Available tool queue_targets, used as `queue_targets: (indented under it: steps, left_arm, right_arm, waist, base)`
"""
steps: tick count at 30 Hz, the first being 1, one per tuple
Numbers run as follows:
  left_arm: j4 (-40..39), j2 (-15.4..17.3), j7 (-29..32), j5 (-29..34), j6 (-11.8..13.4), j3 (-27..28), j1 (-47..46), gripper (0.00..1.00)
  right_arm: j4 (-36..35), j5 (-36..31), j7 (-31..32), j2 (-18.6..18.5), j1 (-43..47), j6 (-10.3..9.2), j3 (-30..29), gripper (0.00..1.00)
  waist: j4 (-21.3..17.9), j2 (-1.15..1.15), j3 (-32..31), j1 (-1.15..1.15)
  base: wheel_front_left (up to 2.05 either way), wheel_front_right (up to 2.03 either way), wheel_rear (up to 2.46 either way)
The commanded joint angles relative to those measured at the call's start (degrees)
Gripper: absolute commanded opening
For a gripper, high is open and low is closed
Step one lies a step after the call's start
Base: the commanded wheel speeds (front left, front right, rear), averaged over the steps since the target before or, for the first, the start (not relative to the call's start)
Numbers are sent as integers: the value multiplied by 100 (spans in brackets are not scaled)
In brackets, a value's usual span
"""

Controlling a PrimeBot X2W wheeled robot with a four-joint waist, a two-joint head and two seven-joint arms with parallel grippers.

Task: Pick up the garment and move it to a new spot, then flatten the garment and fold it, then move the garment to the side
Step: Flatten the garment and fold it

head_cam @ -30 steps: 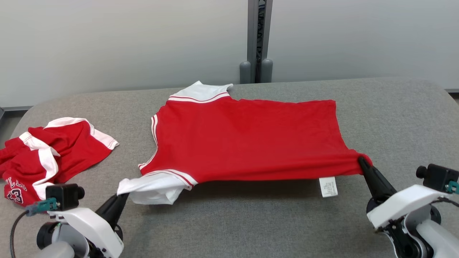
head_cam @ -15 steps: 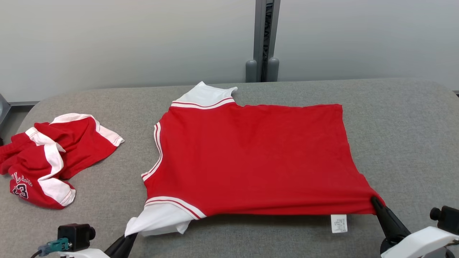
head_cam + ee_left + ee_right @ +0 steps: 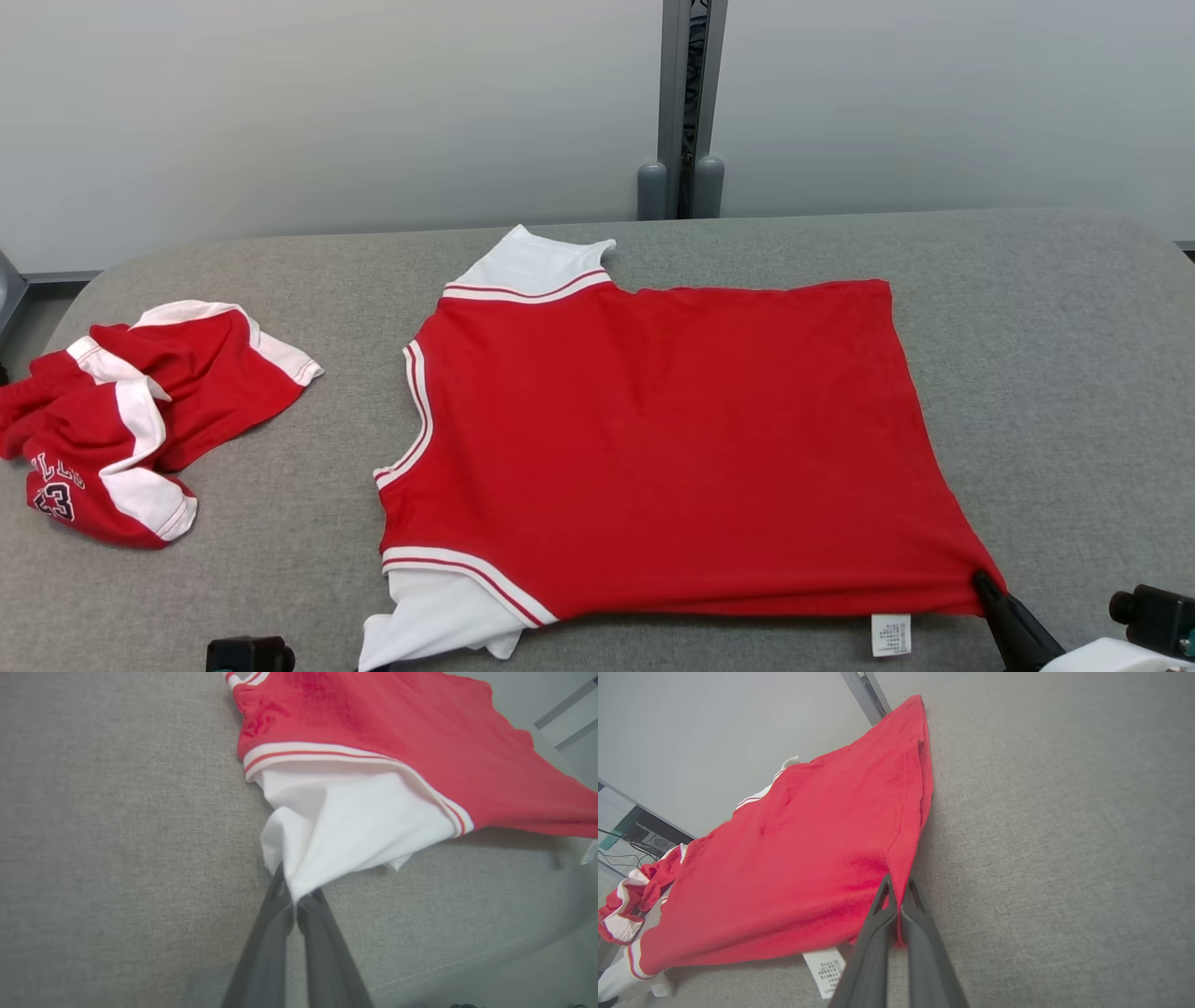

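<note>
A grey padded table (image 3: 1074, 373) is standing before a pale wall (image 3: 280, 112) with a post (image 3: 686, 93) behind its far edge. At the left, crumpled red-and-white shorts (image 3: 140, 420) are lying well apart from the work.

The left gripper (image 3: 294, 896) is pinching the tip of the shirt's white sleeve (image 3: 350, 821), its fingers pressed together on the cloth. The shirt (image 3: 653, 439) is lying spread across the middle of the table, its far part flat and its near edge lifting slightly, with a shadow under it. A label (image 3: 890, 635) is hanging from that near edge. At the right, the right gripper (image 3: 898, 891) is clamping the near hem corner, jaws closed on the red fabric.

The step looks like flattening by a pull toward the robot. Doing it well probably means both arms pulling evenly and low, so that the near edge is settling without wrinkles before either lets go.

Nothing is blocking the shirt. The table's near edge seems close, so a longer pull is risking overhang. The shorts may be crowding a later move to the left.
</note>
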Motion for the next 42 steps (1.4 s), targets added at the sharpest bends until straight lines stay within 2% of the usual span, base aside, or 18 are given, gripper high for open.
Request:
queue_targets:
  steps: [1,7,11,16,25,32,42]
  left_arm:
    - [97,-12,-37,40,-42,54,-34,0]
    - [171,-67,-71,179,-123,287,-60,0]
    - [21,-64,-76,330,-93,497,-78,0]
    - [-367,-31,-75,571,-59,1006,-48,0]
    - [-921,34,-76,887,-57,1691,-298,0]
    - [-708,-121,-77,965,-178,1890,-722,0]
    - [271,-600,-76,1210,-497,2111,-1642,0]
  right_arm:
    - [54,-32,-2,-6,57,1,-47,0]
    - [74,-28,-2,86,122,1,-179,0]
    - [-47,-61,-2,152,99,1,-294,0]
    - [-276,-25,-2,258,66,1,-532,0]
    - [-592,-107,-2,457,-227,1,-976,0]
    - [-531,-163,-2,592,-642,1,-1090,0]
    - [-154,-397,-2,903,-1347,1,-1342,0]
  waist:
    - [11,-2,-1,0]
    - [52,-2,9,0]
    - [55,-2,17,0]
    - [49,-2,64,0]
    - [-47,-2,567,0]
    - [-146,-2,989,0]
    - [-294,-2,1553,0]
  base:
    - [0,0,0]
    - [0,0,0]
    - [0,0,0]
    - [0,0,0]
    - [0,0,0]
    - [0,0,0]
    - [0,0,0]
